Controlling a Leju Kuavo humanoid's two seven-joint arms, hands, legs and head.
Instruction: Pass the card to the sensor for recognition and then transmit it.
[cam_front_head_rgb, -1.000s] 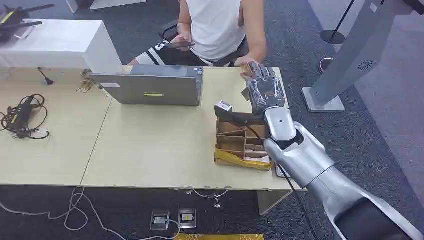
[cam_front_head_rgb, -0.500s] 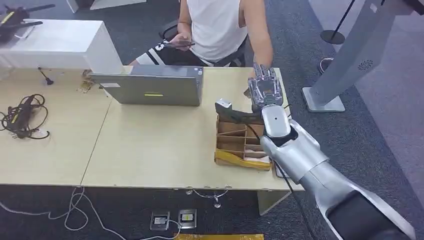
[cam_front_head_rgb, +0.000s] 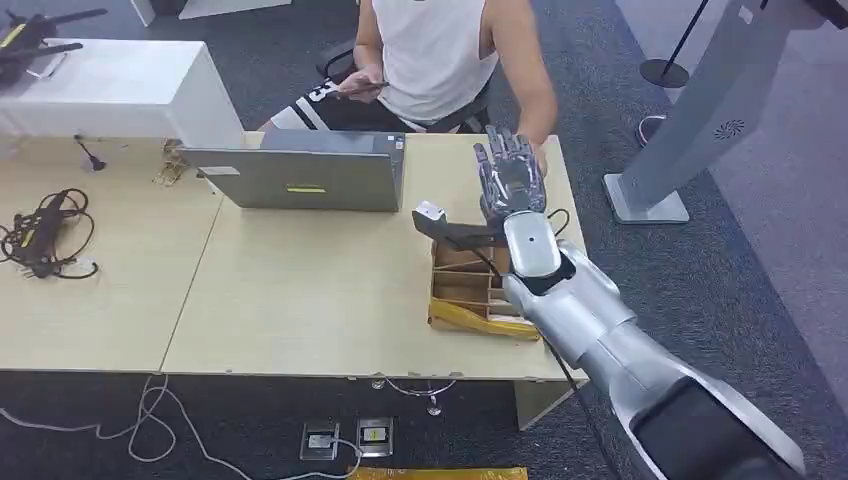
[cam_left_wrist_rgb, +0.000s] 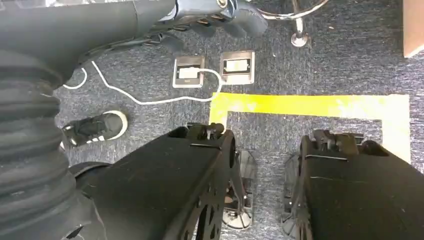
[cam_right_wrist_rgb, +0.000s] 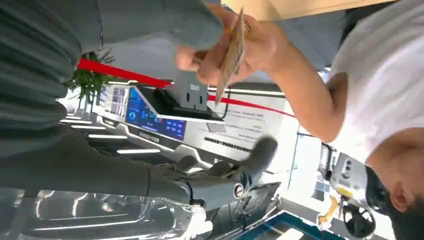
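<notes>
A pale wooden table (cam_front_head_rgb: 300, 290) stands on dark carpet, and I take the cardboard tray (cam_front_head_rgb: 478, 290) near its right end as my landmark. Behind the tray, on the far side of the table, a person (cam_front_head_rgb: 440, 55) in a white top sits, with an open grey laptop (cam_front_head_rgb: 300, 178) to the tray's left and a tangle of black cable (cam_front_head_rgb: 45, 232) far off to the left.

My right hand (cam_front_head_rgb: 510, 178) is raised just beyond the tray, fingers spread apart and holding nothing that I can see. The small grey block (cam_front_head_rgb: 428, 214) on a dark stalk near the tray's far left corner, beside my wrist, is my own wrist camera. In the right wrist view the card (cam_right_wrist_rgb: 231, 52) is pinched edge-on in the person's hand (cam_right_wrist_rgb: 235, 42), close to my thumb (cam_right_wrist_rgb: 165, 22) but, I judge, no longer in my grasp.

My left hand (cam_left_wrist_rgb: 210, 15) hangs over the floor; I cannot tell how its fingers lie.

The risks I see: opening too early or too late, so the card slips and falls into the tray or onto the carpet; nipping the person's fingers; or knocking my wrist camera against something.
</notes>
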